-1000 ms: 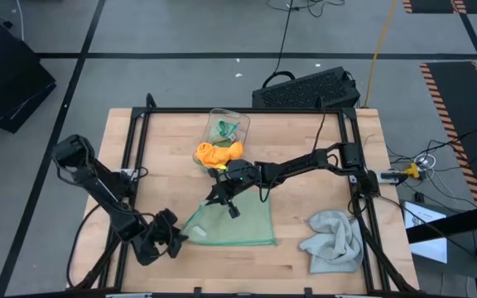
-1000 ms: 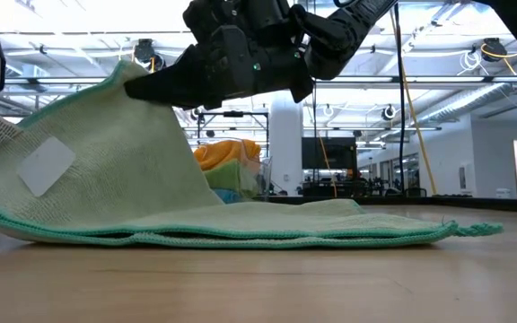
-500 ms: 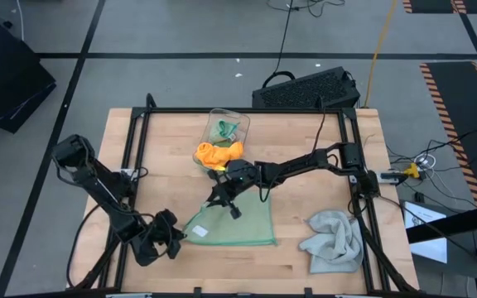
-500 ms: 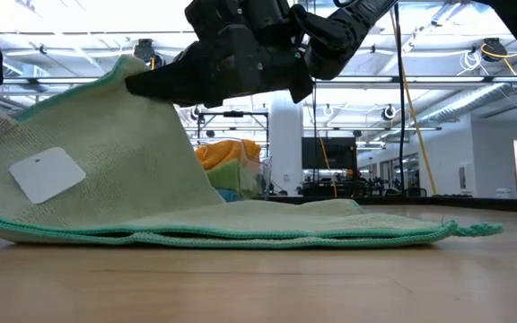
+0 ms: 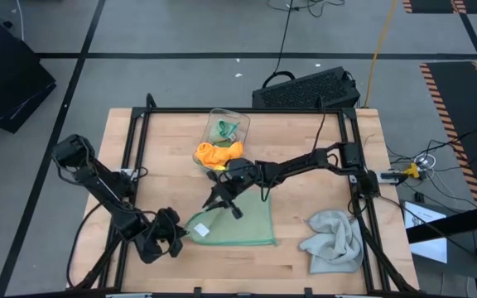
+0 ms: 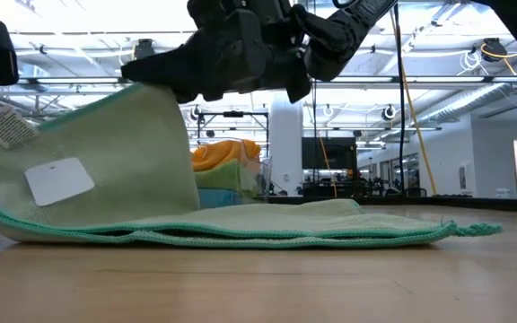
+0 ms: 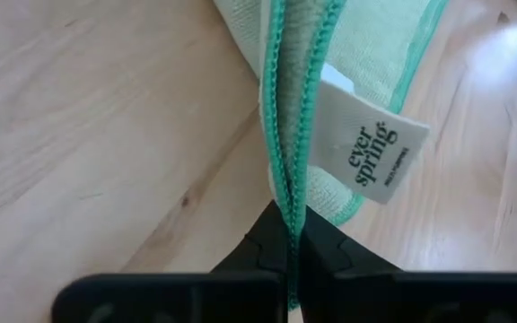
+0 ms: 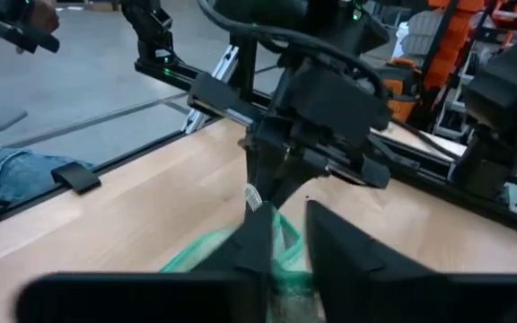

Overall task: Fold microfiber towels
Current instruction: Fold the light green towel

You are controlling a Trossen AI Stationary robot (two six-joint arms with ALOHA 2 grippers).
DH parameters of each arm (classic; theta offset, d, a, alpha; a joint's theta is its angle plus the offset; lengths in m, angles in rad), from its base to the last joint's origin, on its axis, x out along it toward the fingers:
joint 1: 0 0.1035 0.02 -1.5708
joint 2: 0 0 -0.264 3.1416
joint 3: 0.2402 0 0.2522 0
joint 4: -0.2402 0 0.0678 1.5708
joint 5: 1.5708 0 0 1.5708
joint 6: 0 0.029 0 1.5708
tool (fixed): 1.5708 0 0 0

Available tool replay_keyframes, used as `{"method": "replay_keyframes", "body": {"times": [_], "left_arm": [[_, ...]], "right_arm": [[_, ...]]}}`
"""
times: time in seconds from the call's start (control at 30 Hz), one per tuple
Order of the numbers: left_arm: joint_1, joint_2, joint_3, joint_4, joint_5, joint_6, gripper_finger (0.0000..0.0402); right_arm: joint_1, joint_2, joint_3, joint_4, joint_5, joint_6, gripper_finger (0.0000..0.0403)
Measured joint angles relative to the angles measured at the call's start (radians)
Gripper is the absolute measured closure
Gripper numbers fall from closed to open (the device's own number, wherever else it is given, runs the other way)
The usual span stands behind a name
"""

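I see the sage green towel (image 5: 237,223) spread low in the frame's centre. My left gripper (image 7: 292,256), lower left, pinches its doubled teal hem together. My right gripper (image 5: 216,201) stands at its upper corner, fingers slightly parted around the cloth.

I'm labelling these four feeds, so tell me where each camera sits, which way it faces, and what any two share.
High view: overhead, straight down on table; both arms, sage green towel, grey towel.
Low view: tabletop height, level into the room; right hand above the towel's raised edge.
Left wrist view: on the left arm; left hand shut on the towel's hem beside its label.
Right wrist view: on the right arm; right hand's fingers parted, left arm beyond.
Shared: every view shows the sage green towel.
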Motion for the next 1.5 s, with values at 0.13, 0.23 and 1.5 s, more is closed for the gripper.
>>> {"method": "replay_keyframes", "body": {"times": [0.13,0.23,1.5], "left_arm": [[0.0,0.0,0.0,-0.001,0.002,0.025,0.0398],[0.0,0.0,0.0,-0.013,0.003,0.026,0.0398],[0.076,0.0,0.004,-0.074,0.104,0.194,0.04]], "right_arm": [[-0.014,0.0,0.0,-0.025,0.001,0.0,0.0393],[-0.023,0.0,0.0,-0.041,-0.004,0.012,0.0377],[-0.036,0.033,0.163,-0.365,0.144,0.118,0.0231]]}}
